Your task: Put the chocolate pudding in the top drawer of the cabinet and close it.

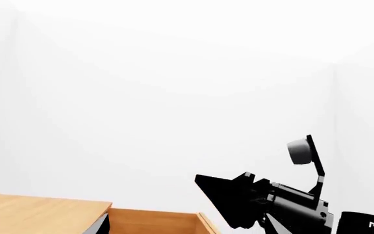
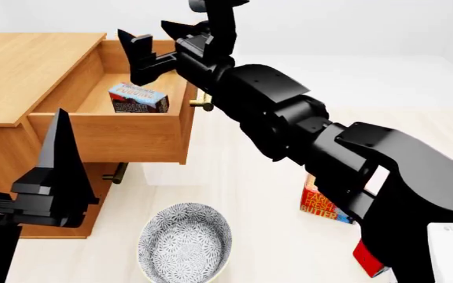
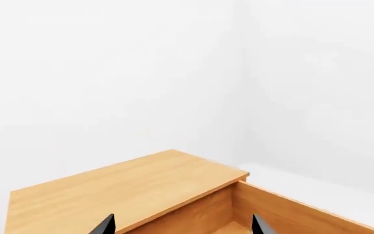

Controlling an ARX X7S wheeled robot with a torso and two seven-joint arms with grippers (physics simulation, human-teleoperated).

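The light-brown cabinet (image 2: 30, 59) stands at the left with its top drawer (image 2: 108, 138) pulled out. The chocolate pudding (image 2: 138, 98) lies inside it, blue face up, touching no gripper. My right gripper (image 2: 160, 41) hangs open and empty above the drawer's back part, higher than the pudding. In the right wrist view the right gripper (image 3: 181, 226) has its fingertips (image 3: 105, 225) spread wide over the drawer (image 3: 284, 209) and cabinet top (image 3: 122, 185). My left gripper (image 2: 18, 153) is open and empty in front of the cabinet's near corner. The left wrist view shows the cabinet (image 1: 37, 214), the drawer (image 1: 154, 222) and the right gripper (image 1: 229, 200).
A patterned bowl (image 2: 183, 242) sits on the floor below the drawer. A red-orange butter box (image 2: 321, 203) stands to the right, partly behind my right arm. The brass handle (image 2: 201, 105) juts from the drawer front; the lower drawer's handle (image 2: 116, 174) shows beneath.
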